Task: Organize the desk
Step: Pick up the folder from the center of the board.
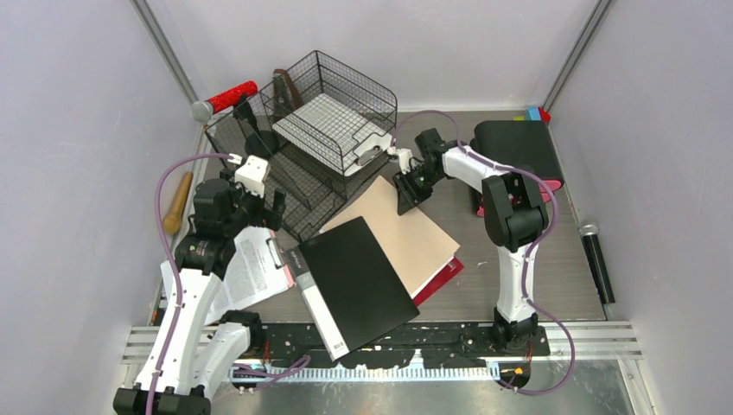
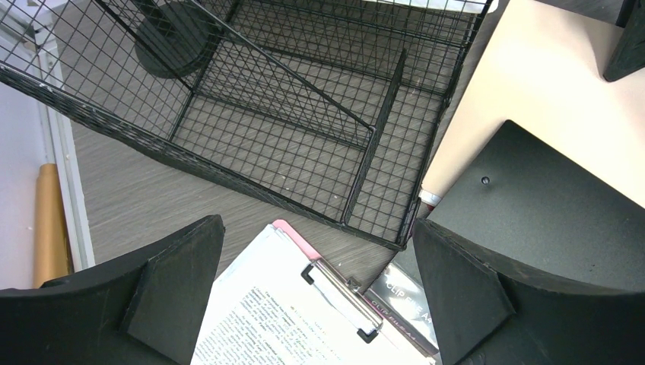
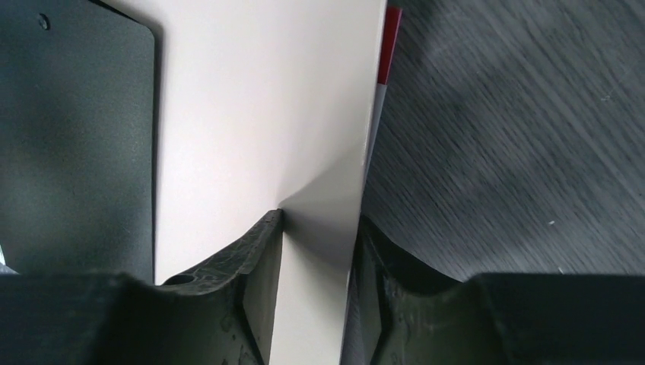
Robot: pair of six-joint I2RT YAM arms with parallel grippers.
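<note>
On the grey wood-grain desk (image 1: 536, 259) lies a fanned pile: a black folder (image 1: 354, 272) on top, a beige folder (image 1: 393, 225) under it and a red one (image 1: 441, 281) at the bottom. My right gripper (image 1: 408, 192) is at the beige folder's far corner. In the right wrist view its fingers (image 3: 316, 251) pinch the beige folder's (image 3: 251, 114) edge, which buckles up between them. My left gripper (image 1: 255, 207) hangs wide open above a clipboard with printed sheets (image 2: 289, 312), beside the black wire-mesh rack (image 2: 289, 129), and holds nothing.
The mesh rack (image 1: 302, 147) fills the back left, with a white-grey item in its upper tray. A black drawer unit (image 1: 519, 147) stands back right. A red microphone (image 1: 226, 98), a wooden stick (image 1: 178, 203) and a black microphone (image 1: 596, 259) lie along the walls.
</note>
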